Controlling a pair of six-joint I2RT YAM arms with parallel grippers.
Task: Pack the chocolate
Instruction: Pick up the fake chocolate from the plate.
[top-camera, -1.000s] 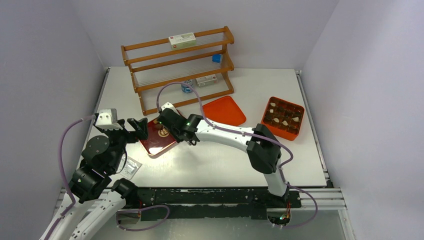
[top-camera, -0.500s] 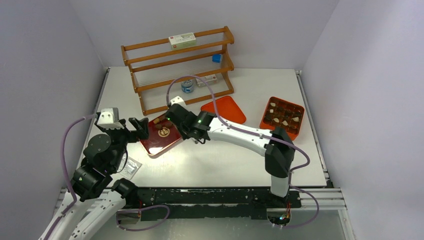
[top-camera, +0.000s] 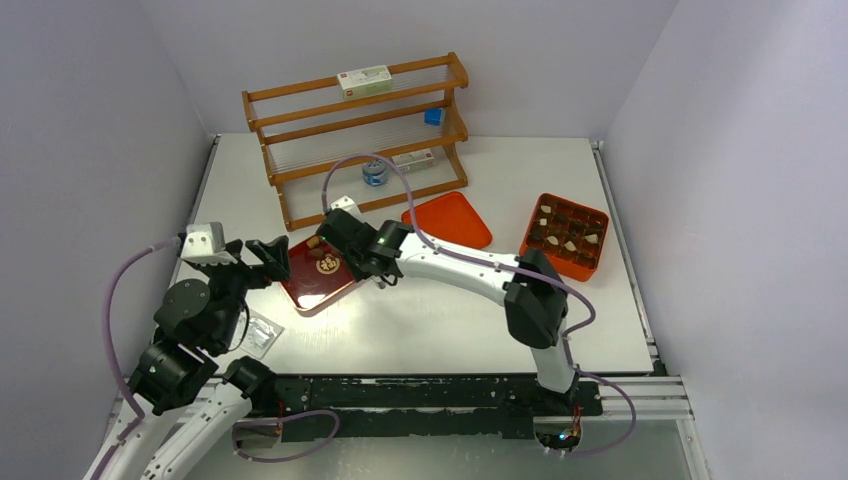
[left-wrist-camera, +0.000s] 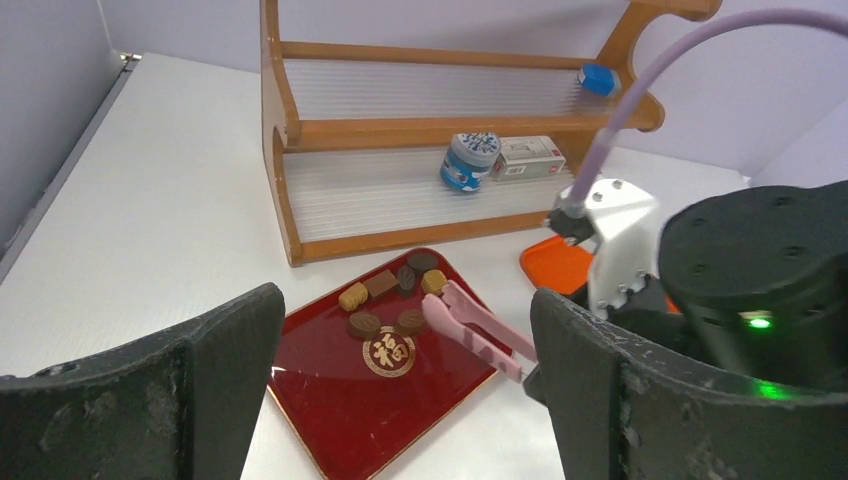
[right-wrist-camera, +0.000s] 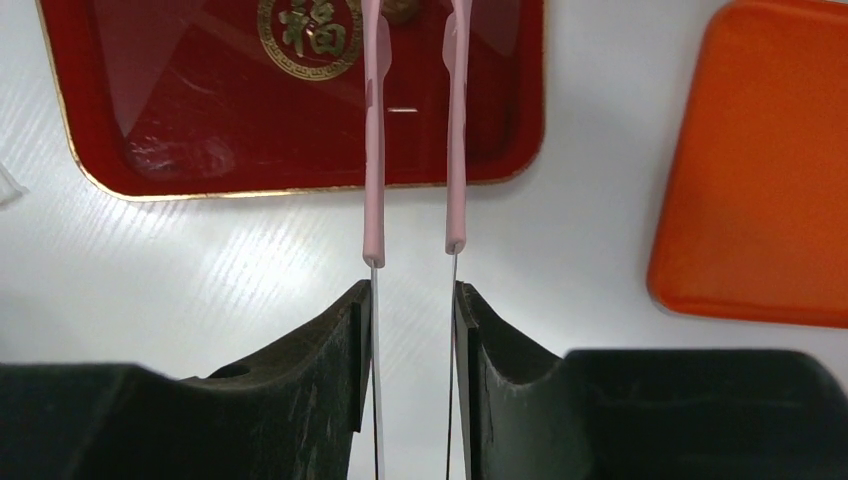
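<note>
Overhead looks down; wrist views close; all share red tray (top-camera: 312, 285).

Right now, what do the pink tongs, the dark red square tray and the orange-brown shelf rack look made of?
Pink tongs: matte plastic or silicone sleeves over thin metal strips. Dark red square tray: glossy, lacquer-like or plastic; it mirrors the light. Orange-brown shelf rack: varnished wood, likely.

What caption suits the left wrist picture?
Between the open left fingers: pink tongs reach toward chocolates on a dark red tray before a wooden shelf.
</note>
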